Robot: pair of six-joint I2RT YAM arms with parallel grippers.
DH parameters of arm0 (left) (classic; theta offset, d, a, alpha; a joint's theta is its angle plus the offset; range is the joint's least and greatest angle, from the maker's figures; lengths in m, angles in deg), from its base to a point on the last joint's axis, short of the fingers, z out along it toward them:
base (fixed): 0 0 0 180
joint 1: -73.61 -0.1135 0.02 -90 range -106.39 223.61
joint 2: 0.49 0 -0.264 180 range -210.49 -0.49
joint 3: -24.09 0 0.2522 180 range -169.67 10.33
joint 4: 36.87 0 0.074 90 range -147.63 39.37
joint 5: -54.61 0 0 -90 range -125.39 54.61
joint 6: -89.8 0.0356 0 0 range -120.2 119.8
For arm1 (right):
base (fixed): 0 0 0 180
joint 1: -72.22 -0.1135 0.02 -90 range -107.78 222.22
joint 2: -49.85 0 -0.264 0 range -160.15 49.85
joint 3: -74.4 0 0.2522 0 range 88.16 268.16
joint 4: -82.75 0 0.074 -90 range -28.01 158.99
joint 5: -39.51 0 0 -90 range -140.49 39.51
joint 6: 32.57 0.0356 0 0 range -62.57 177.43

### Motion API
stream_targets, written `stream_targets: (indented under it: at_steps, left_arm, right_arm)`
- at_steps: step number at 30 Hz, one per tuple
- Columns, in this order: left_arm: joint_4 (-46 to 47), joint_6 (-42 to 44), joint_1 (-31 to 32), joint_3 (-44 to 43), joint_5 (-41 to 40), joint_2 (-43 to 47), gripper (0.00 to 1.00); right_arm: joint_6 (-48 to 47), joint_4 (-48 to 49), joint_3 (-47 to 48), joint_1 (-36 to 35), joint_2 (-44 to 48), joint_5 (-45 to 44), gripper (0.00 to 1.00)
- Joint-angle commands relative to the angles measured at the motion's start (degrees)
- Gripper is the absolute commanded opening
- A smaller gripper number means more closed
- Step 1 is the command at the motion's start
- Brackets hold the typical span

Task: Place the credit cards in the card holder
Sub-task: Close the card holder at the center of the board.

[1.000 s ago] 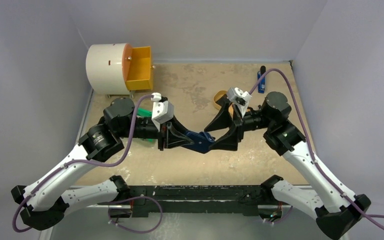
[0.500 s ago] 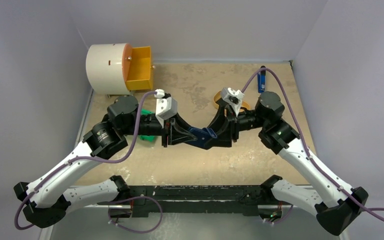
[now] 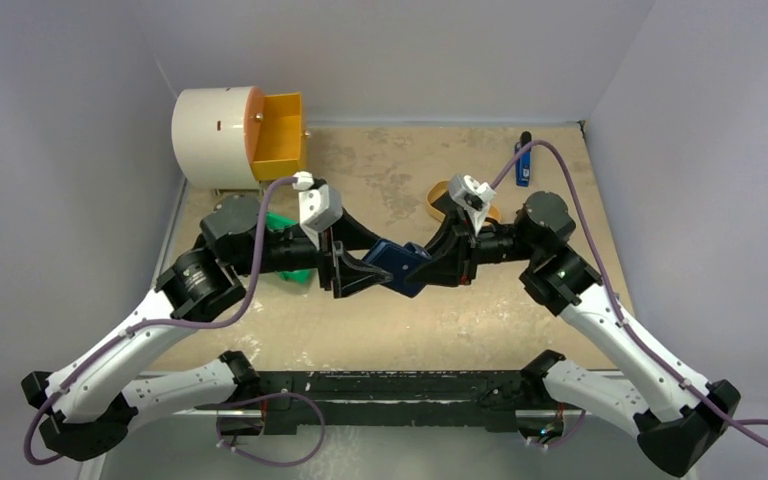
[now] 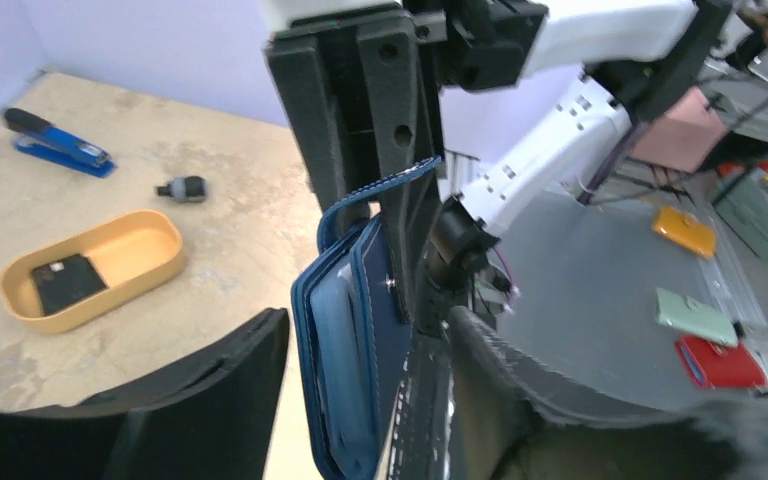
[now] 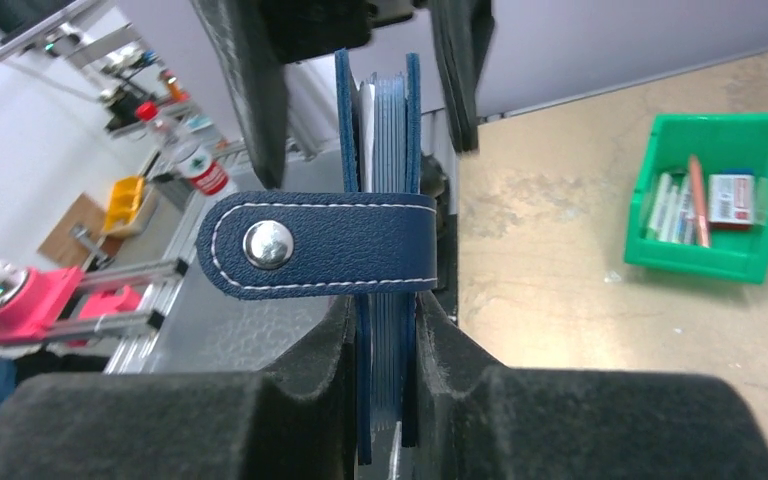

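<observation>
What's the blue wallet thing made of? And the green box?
The wallet looks like leather or fake leather: matte, grainy, with pale stitching along its edges and a shiny, metal-looking stud. The bin looks like hard plastic: smooth, one even green, slightly glossy.

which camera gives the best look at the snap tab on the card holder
The right wrist view: the snap tab faces the lens, stud and stitching sharp. The left wrist view shows the card holder side-on, the tab only an edge looping over its top. The top view shows a small navy shape, tab indistinct.
</observation>
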Motion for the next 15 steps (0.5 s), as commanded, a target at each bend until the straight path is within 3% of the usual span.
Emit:
stream_targets:
  at_steps: [1,8,11,15]
  left_arm:
    - [7.5,-5.3,0.2,2.6,-8.8,5.2,0.63]
    - [36.5,-24.5,0.2,20.0,-29.4,15.6,0.73]
    - [46.6,-29.6,0.1,25.1,-32.6,15.9,0.75]
    - [54.2,-33.4,0.2,24.7,-34.4,11.3,0.77]
  right_arm:
    - [7.3,10.9,-2.6,0.2,4.6,-10.9,0.0]
    - [14.7,22.7,-3.6,0.2,4.5,-22.0,0.0]
    - [19.2,28.8,-4.7,0.2,3.8,-25.4,0.0]
    - [25.7,37.0,-6.6,0.2,2.7,-30.2,0.0]
